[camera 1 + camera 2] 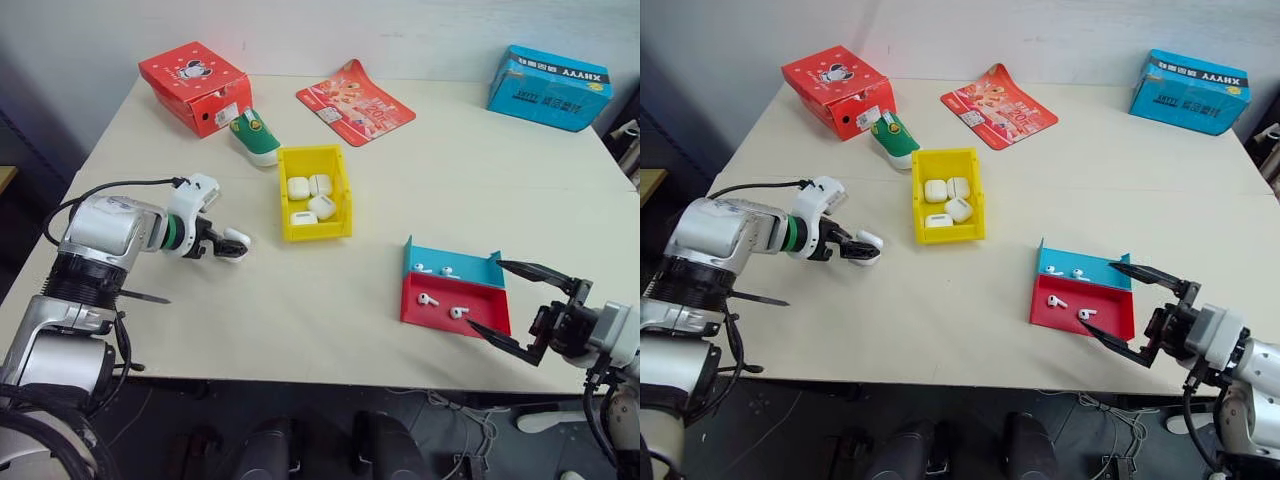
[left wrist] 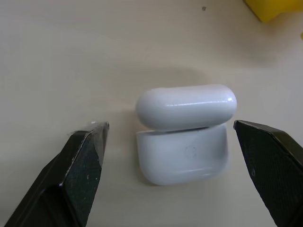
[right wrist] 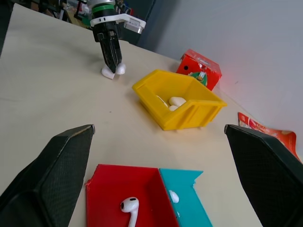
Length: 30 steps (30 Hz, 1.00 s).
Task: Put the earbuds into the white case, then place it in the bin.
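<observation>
Glossy white plastic sits square between my left gripper (image 2: pixel 170 156) fingers: the white case (image 2: pixel 185 132), a rounded pebble with its lid popped up a little, lying on the matte cream table (image 1: pixel 450 180) just left of the yellow bin (image 1: pixel 340 200). The left claw stands wide apart, one black finger on each side of the case, not touching it. I judge the step in hand is to take hold of this case, so I want the pads to meet the body below the lid seam, not the lid itself; the shell looks slick and curved, and a pinch high up could snap it shut or squirt it away.

My right gripper (image 1: pixel 520 305) is spread wide too, holding nothing, hovering at the near edge of the red-and-blue tray (image 1: pixel 425 312). The earbuds (image 1: pixel 428 299) lie in that tray, small shiny stemmed pieces, two in the red half and two in the blue. The bin has tall smooth walls and already holds several other white cases (image 1: pixel 310 195).
</observation>
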Each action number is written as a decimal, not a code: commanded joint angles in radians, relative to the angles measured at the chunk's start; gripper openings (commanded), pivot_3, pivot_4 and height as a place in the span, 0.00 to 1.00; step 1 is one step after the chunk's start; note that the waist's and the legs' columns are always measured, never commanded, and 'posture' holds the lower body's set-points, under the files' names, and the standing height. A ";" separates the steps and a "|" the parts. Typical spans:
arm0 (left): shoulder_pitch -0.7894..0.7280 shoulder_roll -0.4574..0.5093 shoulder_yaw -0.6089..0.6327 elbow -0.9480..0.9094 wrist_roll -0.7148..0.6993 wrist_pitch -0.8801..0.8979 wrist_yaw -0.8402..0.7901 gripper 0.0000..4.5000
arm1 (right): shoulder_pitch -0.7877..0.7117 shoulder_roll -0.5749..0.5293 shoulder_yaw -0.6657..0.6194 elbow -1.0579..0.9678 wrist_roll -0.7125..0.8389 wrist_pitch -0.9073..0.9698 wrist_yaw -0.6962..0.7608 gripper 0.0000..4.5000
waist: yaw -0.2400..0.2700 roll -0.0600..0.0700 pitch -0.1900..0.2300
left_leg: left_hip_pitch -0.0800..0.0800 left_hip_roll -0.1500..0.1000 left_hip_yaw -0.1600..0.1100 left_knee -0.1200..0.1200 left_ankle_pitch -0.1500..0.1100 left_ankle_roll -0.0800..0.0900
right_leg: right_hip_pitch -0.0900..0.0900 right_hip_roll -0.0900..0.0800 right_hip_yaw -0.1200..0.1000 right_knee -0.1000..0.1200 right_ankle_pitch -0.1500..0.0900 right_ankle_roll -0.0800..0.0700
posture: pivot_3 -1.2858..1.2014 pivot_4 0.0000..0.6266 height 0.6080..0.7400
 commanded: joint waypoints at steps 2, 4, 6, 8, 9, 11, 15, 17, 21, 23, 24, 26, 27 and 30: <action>-0.023 -0.018 -0.024 0.035 0.058 -0.035 -0.042 0.99 | 0.019 0.006 -0.028 -0.026 0.016 -0.028 -0.015 1.00 | 0.000 0.000 0.000 | 0.000 0.000 0.000 0.000 0.000 0.000 | 0.000 0.000 0.000 0.000 0.000 0.000 | 0.52 0.24 1.00; -0.023 -0.026 -0.025 0.043 0.072 -0.038 -0.053 0.99 | 0.025 0.008 -0.028 -0.027 0.016 -0.033 -0.020 1.00 | -0.001 0.000 0.000 | 0.000 0.000 0.000 0.001 0.001 0.000 | 0.000 0.000 0.000 0.001 0.000 0.000 | 0.52 0.24 1.00; -0.020 -0.033 -0.027 0.042 0.083 -0.035 -0.061 0.99 | 0.030 0.008 -0.026 -0.031 0.013 -0.036 -0.030 1.00 | 0.000 0.000 0.000 | 0.000 0.000 0.000 0.001 0.001 0.000 | 0.000 -0.001 0.000 0.002 0.000 0.000 | 0.52 0.24 1.00; -0.011 -0.034 -0.036 0.034 0.098 -0.029 -0.068 0.99 | 0.035 0.008 -0.024 -0.037 0.009 -0.037 -0.042 1.00 | 0.000 0.000 0.000 | 0.001 0.000 0.000 0.002 0.001 0.000 | 0.000 -0.001 0.000 0.003 0.000 0.000 | 0.52 0.24 1.00; -0.006 -0.030 -0.046 0.023 0.102 -0.020 -0.080 0.99 | 0.039 0.009 -0.023 -0.040 0.008 -0.038 -0.046 1.00 | -0.001 0.000 0.000 | 0.001 0.000 0.000 0.002 0.001 0.000 | 0.000 -0.001 0.000 0.003 0.000 0.000 | 0.52 0.24 1.00; 0.008 -0.019 -0.060 -0.005 0.113 -0.005 -0.092 0.99 | 0.049 0.012 -0.025 -0.036 0.009 -0.048 -0.045 1.00 | -0.001 0.000 0.000 | 0.001 0.000 0.000 0.002 0.001 0.000 | 0.000 -0.002 0.000 0.004 0.000 0.000 | 0.52 0.24 1.00; 0.030 -0.017 -0.059 -0.035 0.132 0.014 -0.085 0.99 | 0.056 0.016 -0.024 -0.020 0.010 -0.066 -0.043 1.00 | -0.001 0.000 0.000 | 0.001 0.000 0.000 0.002 0.001 0.000 | 0.000 -0.001 0.000 0.004 0.000 0.000 | 0.52 0.24 1.00; 0.046 -0.013 -0.076 -0.062 0.150 0.022 -0.082 0.99 | 0.055 0.017 -0.022 -0.025 0.007 -0.067 -0.050 1.00 | -0.003 0.000 0.000 | 0.001 0.000 0.000 0.002 0.001 0.000 | 0.000 -0.002 0.001 0.004 0.000 0.000 | 0.52 0.24 1.00; 0.078 -0.010 -0.075 -0.115 0.160 0.050 -0.085 0.91 | 0.054 0.019 -0.020 -0.030 0.004 -0.067 -0.058 1.00 | -0.005 0.000 0.000 | 0.002 0.000 0.000 0.002 0.001 -0.001 | 0.000 -0.002 0.001 0.005 0.000 0.000 | 0.52 0.24 1.00; 0.094 0.001 -0.068 -0.139 0.160 0.060 -0.091 0.79 | 0.054 0.019 -0.019 -0.031 0.003 -0.067 -0.061 1.00 | -0.005 0.000 0.000 | 0.002 0.000 0.000 0.002 0.001 -0.001 | 0.000 -0.002 0.002 0.005 0.000 0.000 | 0.52 0.24 1.00; 0.101 0.010 -0.062 -0.146 0.160 0.063 -0.095 0.73 | 0.054 0.018 -0.018 -0.031 0.002 -0.067 -0.062 1.00 | -0.005 0.000 0.000 | 0.003 0.000 0.000 0.002 0.001 -0.001 | 0.000 -0.002 0.002 0.005 0.000 0.000 | 0.52 0.24 1.00; 0.114 0.038 -0.044 -0.159 0.159 0.055 -0.107 0.62 | 0.053 0.018 -0.017 -0.029 0.001 -0.068 -0.063 1.00 | -0.006 0.000 0.000 | 0.003 0.000 0.000 0.002 0.001 -0.001 | 0.001 -0.002 0.002 0.005 0.000 0.000 | 0.52 0.24 1.00; 0.122 0.051 -0.024 -0.164 0.152 0.044 -0.117 0.62 | 0.053 0.018 -0.017 -0.027 0.000 -0.070 -0.062 1.00 | -0.007 0.000 0.000 | 0.003 0.000 0.000 0.001 0.001 -0.001 | 0.001 -0.002 0.002 0.005 0.000 0.000 | 0.52 0.24 1.00; 0.152 0.054 0.116 -0.176 0.071 -0.051 -0.174 0.62 | 0.054 0.016 -0.020 -0.021 -0.002 -0.072 -0.063 1.00 | -0.011 0.000 0.000 | 0.004 0.001 0.000 0.001 0.001 -0.002 | 0.001 -0.002 0.002 0.005 0.000 -0.001 | 0.52 0.24 1.00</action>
